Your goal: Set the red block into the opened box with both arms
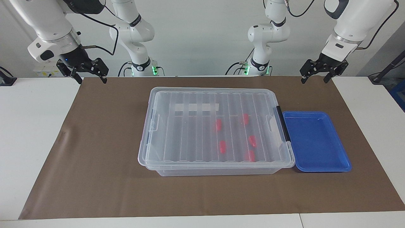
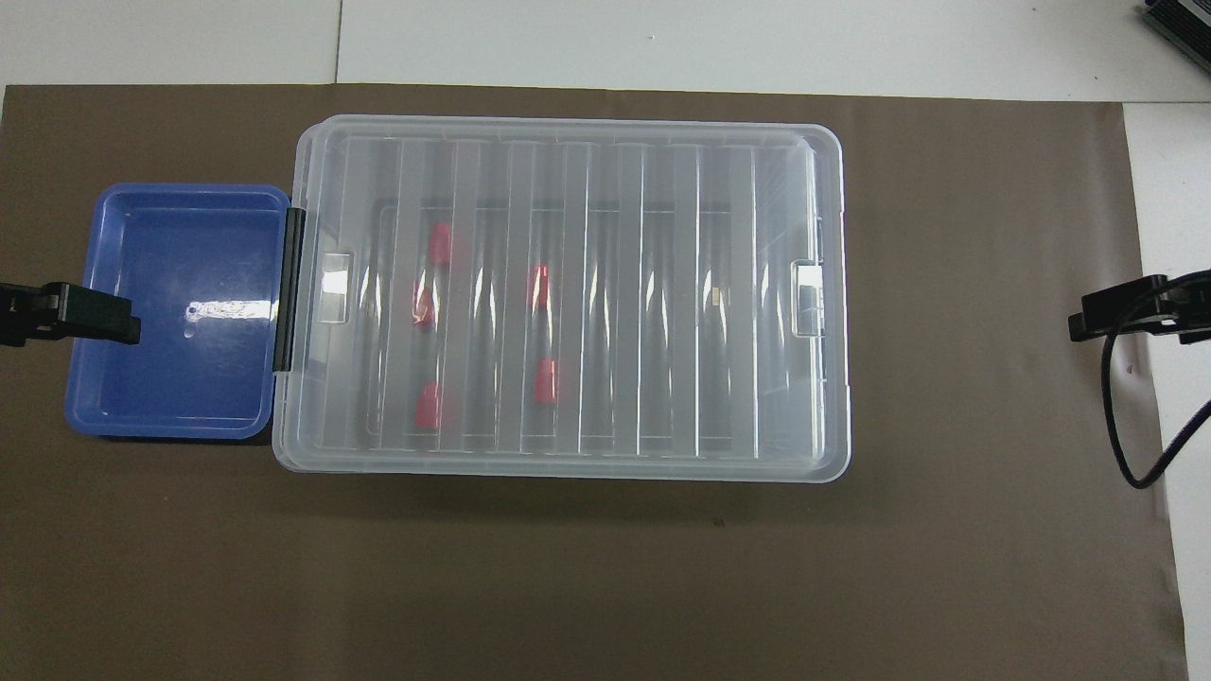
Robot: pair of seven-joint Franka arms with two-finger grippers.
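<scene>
From the facing view the red blocks [image 1: 222,146] sit inside the lidded box [image 1: 215,128], both the left gripper [image 1: 319,74] and right gripper [image 1: 86,72] empty and spread wide, while overhead the blocks look light, rigid and slick, best pinched across their flat sides.

White table [image 1: 31,126], a brown mat [image 1: 104,177] spread over most of it. On the mat: clear lidded box [image 1: 208,95] at the middle, blue tray [image 1: 340,160] touching its latch end, toward the left arm's end.
</scene>
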